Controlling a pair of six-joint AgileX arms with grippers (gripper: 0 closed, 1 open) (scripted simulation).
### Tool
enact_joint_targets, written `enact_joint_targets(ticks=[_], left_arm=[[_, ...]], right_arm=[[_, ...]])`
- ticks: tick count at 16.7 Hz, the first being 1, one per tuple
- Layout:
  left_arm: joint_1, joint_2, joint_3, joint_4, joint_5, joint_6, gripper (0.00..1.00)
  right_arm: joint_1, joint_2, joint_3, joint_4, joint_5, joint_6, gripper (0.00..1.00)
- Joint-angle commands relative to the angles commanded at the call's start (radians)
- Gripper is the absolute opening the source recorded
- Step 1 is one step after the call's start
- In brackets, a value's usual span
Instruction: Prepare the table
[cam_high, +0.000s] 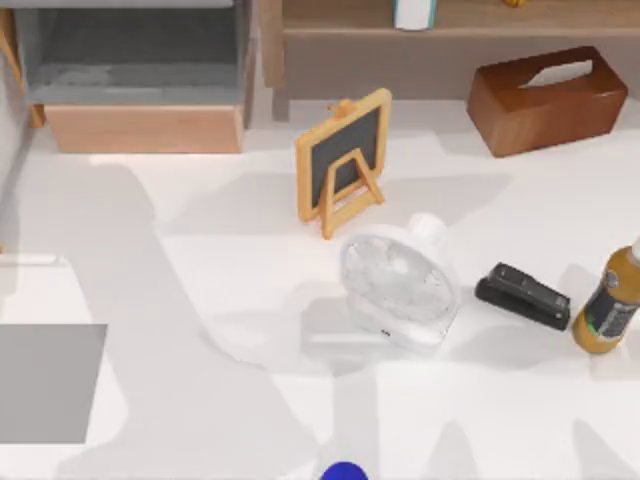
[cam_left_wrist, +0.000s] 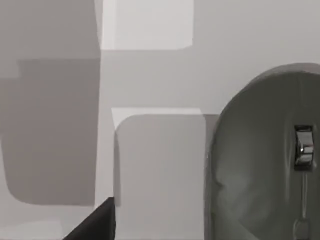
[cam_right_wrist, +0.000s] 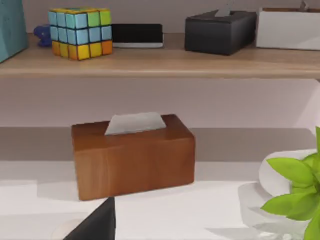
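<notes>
White tabletop (cam_high: 200, 260) runs right across the top view, wide and smooth, and the things it carries are crowded to the right and back, so the middle left lies bare. A grey square mat (cam_high: 50, 385) lies flat at the left edge, square to the border, looking like a spot kept for something to be set down.

At the back, a wooden tissue box (cam_high: 548, 100) sits just in front of the shelf (cam_high: 420, 30), out of the working area. A small chalkboard easel (cam_high: 345, 160) stands propped on its own frame, face tilted up so it can be read. Just in front of it a white desk fan (cam_high: 398, 285) lies near the centre. A black stapler (cam_high: 522, 296) lies beside it to the right, and an amber bottle (cam_high: 610, 305) stands at the right edge. A wood-and-grey shelf unit (cam_high: 140, 80) fills the back left corner.

The right wrist view looks straight at that tissue box (cam_right_wrist: 132, 155), with a colour cube (cam_right_wrist: 80, 32) and a black box (cam_right_wrist: 220, 31) on the shelf above and a green plant (cam_right_wrist: 300, 190) to one side. A dark sliver of the right gripper (cam_right_wrist: 97, 225) pokes in, and the left gripper (cam_left_wrist: 95, 227) shows the same sliver above bare tabletop, beside a grey rounded shape I cannot name.

Whether either pair of fingers is spread or pressed together, I cannot tell. My read is that both arms are parked high and nothing is held, so the preparing has yet to start.
</notes>
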Motion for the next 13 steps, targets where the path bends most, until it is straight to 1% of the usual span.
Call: enact_joint_targets(ticks=[3, 13], left_arm=[[0.000, 0.000, 0.000, 0.000, 0.000, 0.000, 1.00], [0.000, 0.000, 0.000, 0.000, 0.000, 0.000, 0.25]], right_arm=[[0.000, 0.000, 0.000, 0.000, 0.000, 0.000, 1.00], [0.000, 0.000, 0.000, 0.000, 0.000, 0.000, 1.00]])
